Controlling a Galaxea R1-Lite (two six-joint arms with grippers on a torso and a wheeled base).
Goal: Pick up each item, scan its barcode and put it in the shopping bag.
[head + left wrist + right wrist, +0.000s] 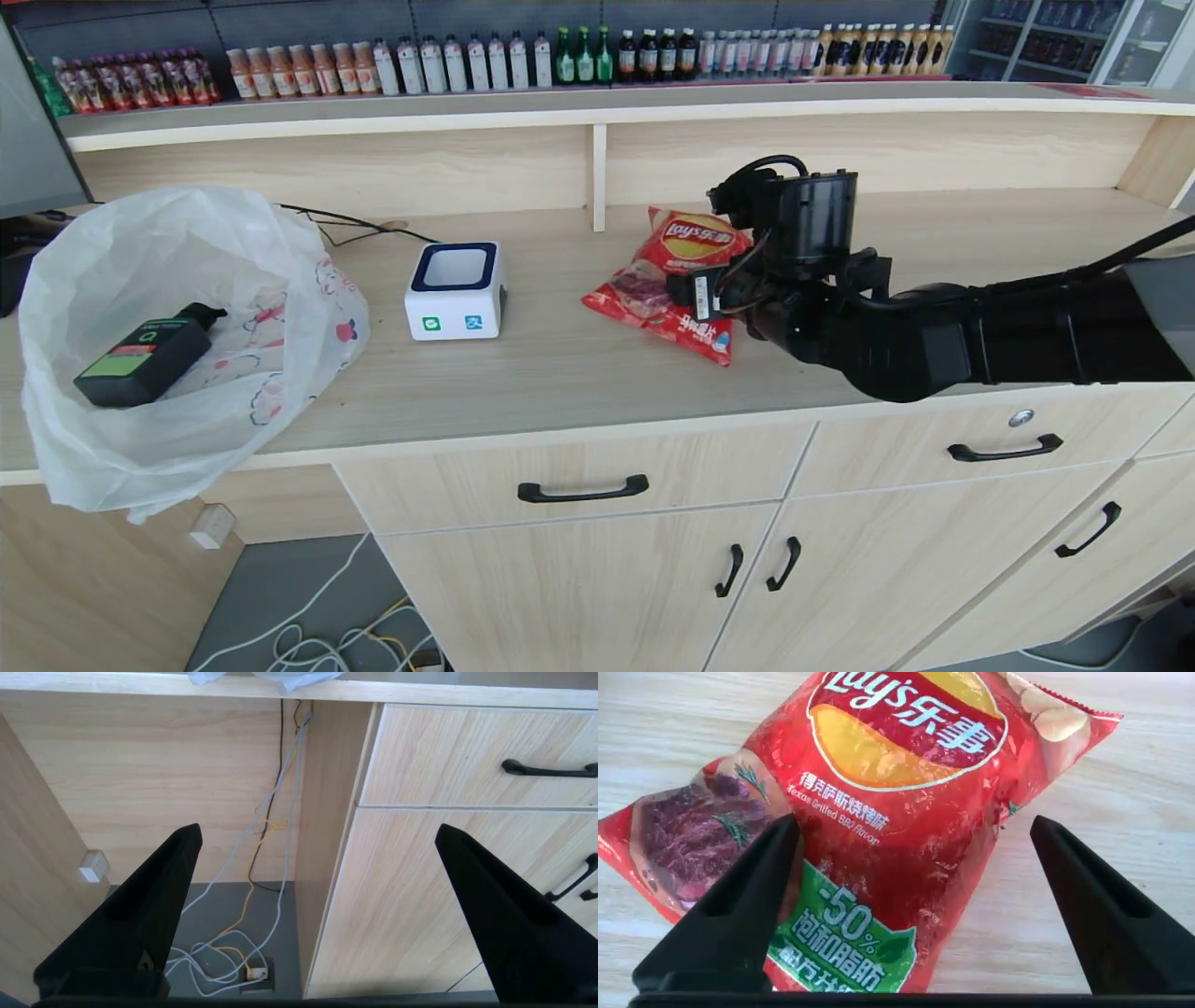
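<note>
A red chip bag (674,271) lies flat on the counter, right of the white scanner box (456,291). My right gripper (910,943) hovers just above the chip bag (896,812), open, with one finger over each side of it. In the head view the right arm (887,327) comes in from the right and covers the bag's right edge. The white plastic shopping bag (233,280) stands open at the counter's left end with a dark bottle (145,357) lying inside. My left gripper (318,943) hangs open below the counter, in front of the cabinet.
A back shelf carries rows of drink bottles (560,58). A vertical divider (598,177) stands behind the chip bag. Cabinet drawers with black handles (583,489) sit under the counter. Cables (252,887) run down to the floor beside the cabinet.
</note>
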